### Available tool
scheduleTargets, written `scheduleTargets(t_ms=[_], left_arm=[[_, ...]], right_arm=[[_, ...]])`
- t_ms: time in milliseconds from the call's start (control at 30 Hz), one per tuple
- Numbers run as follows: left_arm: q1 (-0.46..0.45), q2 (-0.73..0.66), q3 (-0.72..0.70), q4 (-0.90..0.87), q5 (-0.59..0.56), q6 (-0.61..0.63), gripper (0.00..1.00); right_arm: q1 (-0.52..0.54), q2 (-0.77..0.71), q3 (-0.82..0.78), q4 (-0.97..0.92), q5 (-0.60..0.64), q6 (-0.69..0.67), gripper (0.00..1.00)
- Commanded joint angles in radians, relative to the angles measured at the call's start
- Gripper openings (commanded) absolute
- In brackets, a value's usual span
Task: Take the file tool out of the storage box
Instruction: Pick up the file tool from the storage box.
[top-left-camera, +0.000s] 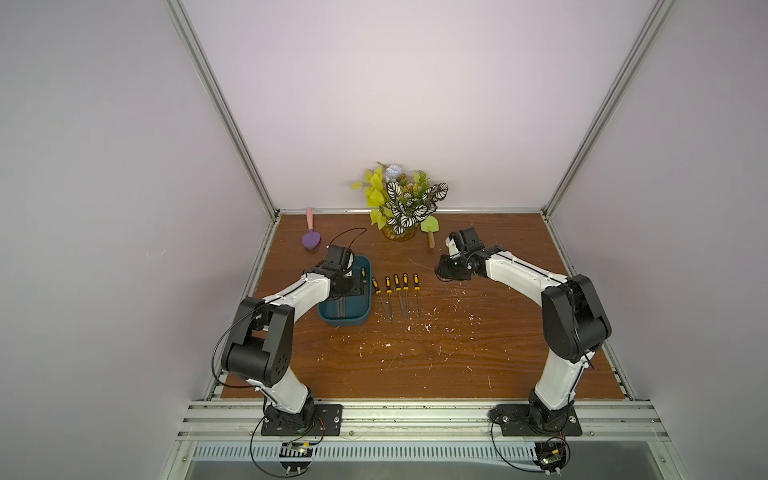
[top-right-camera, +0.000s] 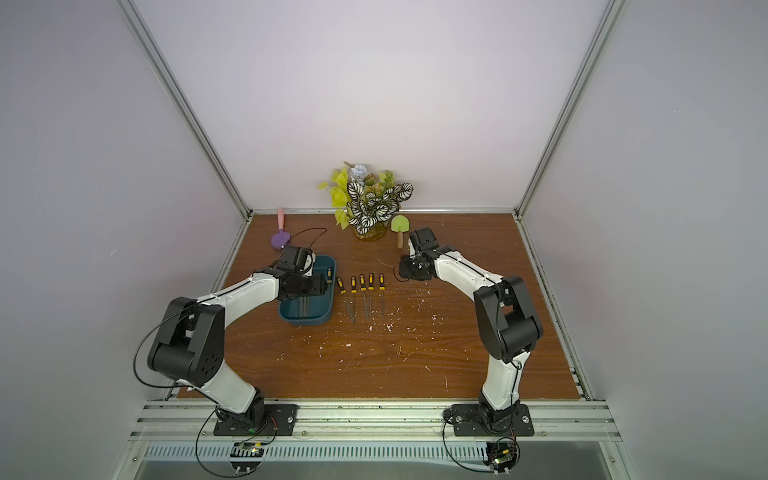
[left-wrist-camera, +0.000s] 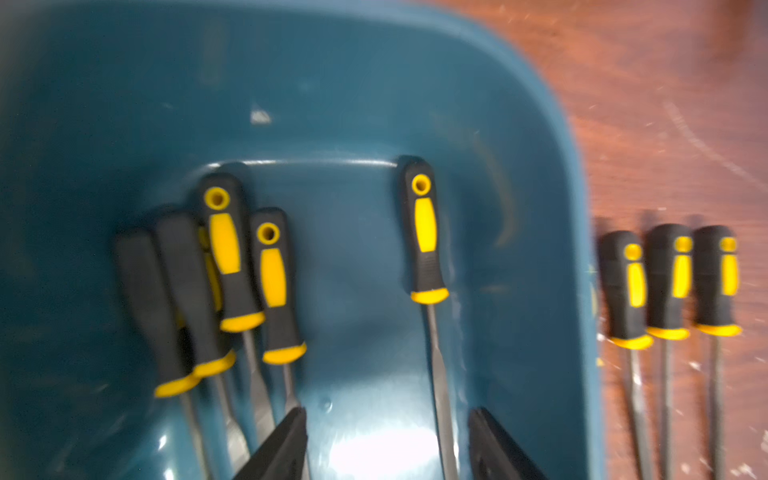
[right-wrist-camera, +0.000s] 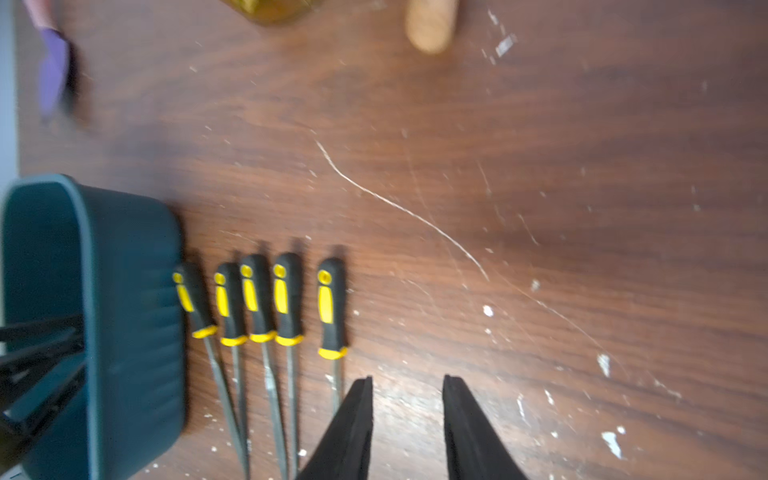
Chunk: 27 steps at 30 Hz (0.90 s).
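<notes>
I am looking down on a brown wooden table (top-left-camera: 457, 353) with two robot arms reaching in from its near edge. The storage box (top-left-camera: 345, 323), a dark teal tub, sits on the left side of the table with its long sides running near to far.

The left end effector (left-wrist-camera: 388, 411) hangs inside the box. Its two black fingers (left-wrist-camera: 286, 444) are released and hold nothing. In the left wrist view, one file tool (left-wrist-camera: 424, 237) lies alone on the box floor close to the right wall. Its long axis runs near to far, with the black and yellow handle at the far end and the bare metal shaft pointing toward me.

That shaft passes between the parted fingers, closer to the finger on the right-wall side. The handle lies just beyond the fingertips, toward the far end. A cluster of more files (left-wrist-camera: 232, 266) lies overlapping on the left side of the box, apart from the lone one.

A row of five files (right-wrist-camera: 255, 299) lies on the table just right of the box, handles far.

The right end effector (right-wrist-camera: 407, 378) hovers over bare table right of that row, also released and empty. I judge the left arm far better placed for the pick.
</notes>
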Motion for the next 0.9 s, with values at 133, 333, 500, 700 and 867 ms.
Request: scheduleTargets(t_ms=[133, 333, 500, 700, 867], left_arm=[[-0.021, 0.102, 0.080, 0.003, -0.022, -0.009, 0.62], [-0.041, 0.168, 0.122, -0.003, -0.035, -0.023, 0.58], [-0.050, 0.201, 0.137, -0.021, -0.045, -0.021, 0.49], [-0.058, 0.237, 0.160, -0.064, -0.072, -0.012, 0.36], [-0.067, 0.283, 0.184, -0.113, -0.083, 0.005, 0.26]], right_arm=[[-0.018, -0.053, -0.037, 0.015, -0.024, -0.028, 0.34], [-0.037, -0.055, -0.061, 0.019, -0.039, -0.036, 0.35], [-0.047, -0.063, -0.092, 0.045, -0.064, -0.026, 0.35], [-0.059, -0.073, -0.118, 0.066, -0.094, -0.015, 0.35], [-0.067, -0.081, -0.130, 0.080, -0.113, -0.006, 0.35]])
